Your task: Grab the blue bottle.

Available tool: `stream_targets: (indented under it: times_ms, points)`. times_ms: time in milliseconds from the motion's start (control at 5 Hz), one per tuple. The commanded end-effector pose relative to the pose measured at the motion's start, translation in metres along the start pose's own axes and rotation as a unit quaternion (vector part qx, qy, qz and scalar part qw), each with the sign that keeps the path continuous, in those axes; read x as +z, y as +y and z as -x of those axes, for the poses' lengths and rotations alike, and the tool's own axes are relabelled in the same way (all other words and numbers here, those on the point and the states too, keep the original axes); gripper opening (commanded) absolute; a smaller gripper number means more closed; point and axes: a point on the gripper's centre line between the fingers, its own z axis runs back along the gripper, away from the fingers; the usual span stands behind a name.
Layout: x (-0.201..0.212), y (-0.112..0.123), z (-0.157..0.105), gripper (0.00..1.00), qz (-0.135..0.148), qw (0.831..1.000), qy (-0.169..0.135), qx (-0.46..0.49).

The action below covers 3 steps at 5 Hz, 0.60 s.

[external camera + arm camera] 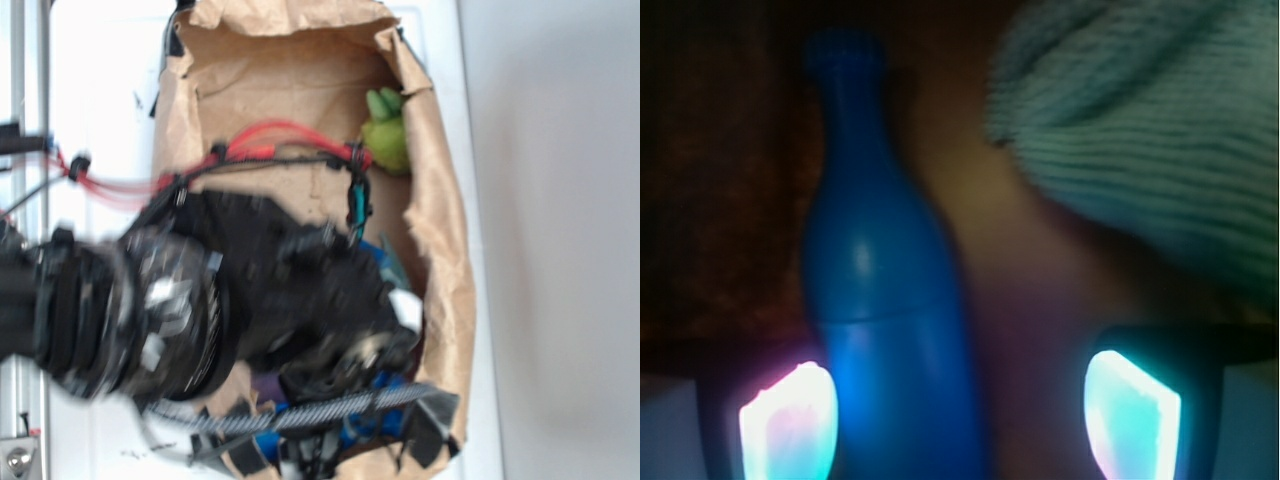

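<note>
You had a brown paper bag (pixel 440 215) lying open on the white table (pixel 560 250), its rim torn and crumpled. Deep inside the bag, by its far right wall, sat a green plush toy (pixel 388 135). Also inside the bag, a light teal terry cloth (pixel 1150 130) lay bunched on its floor.

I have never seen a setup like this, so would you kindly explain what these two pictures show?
The exterior view shows a black robot arm reaching into a brown paper-lined box; a green soft toy sits at its far end. The wrist view comes from a camera on the arm, looking past the two glowing fingertips of its gripper. The jaws stand open, holding nothing. The blue bottle lies between them, close to the left finger, with a teal cloth beside it.
</note>
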Motion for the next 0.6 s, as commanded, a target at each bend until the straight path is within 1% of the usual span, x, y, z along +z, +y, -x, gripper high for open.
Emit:
stream_targets:
  times_ms: [0,200,400]
  points:
    - [-0.029,0.002,0.021,1.0,-0.071,0.997,-0.009,-0.029]
    - [-0.026,0.002,0.068,0.0,-0.078,0.997,-0.005,0.0]
    - [-0.01,0.018,0.019,0.0,-0.064,0.998,-0.006,-0.002]
